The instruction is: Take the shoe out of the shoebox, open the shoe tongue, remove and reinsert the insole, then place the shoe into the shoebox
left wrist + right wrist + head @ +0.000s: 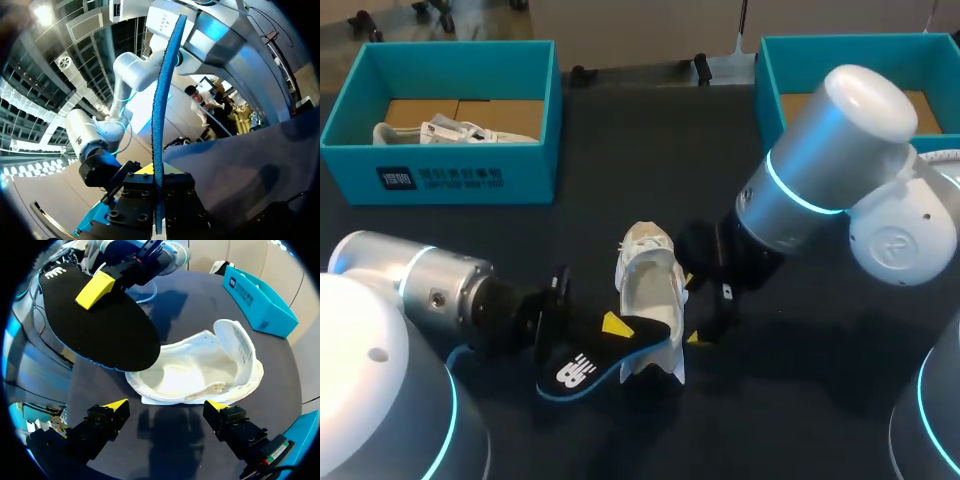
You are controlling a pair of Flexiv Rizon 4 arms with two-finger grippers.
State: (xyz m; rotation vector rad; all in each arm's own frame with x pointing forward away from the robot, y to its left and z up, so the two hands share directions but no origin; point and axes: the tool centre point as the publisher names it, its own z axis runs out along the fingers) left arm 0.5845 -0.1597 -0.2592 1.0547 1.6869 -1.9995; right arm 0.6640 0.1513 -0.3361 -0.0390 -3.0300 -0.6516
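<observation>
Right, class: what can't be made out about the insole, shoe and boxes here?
Left wrist view: insole seen edge-on, its faces hidden.
Head view: right box cut by the edge, inside blocked by right arm.
Right wrist view: one end of the shoe behind the insole.

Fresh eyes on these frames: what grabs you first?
The black insole with its blue edge stands out first. It is out of the shoe and pinched in the left gripper near the table's front middle. Right beside it lies the white shoe, opening upward, with the open right gripper at its right side. A teal shoebox at the back left holds a second pale shoe.
</observation>
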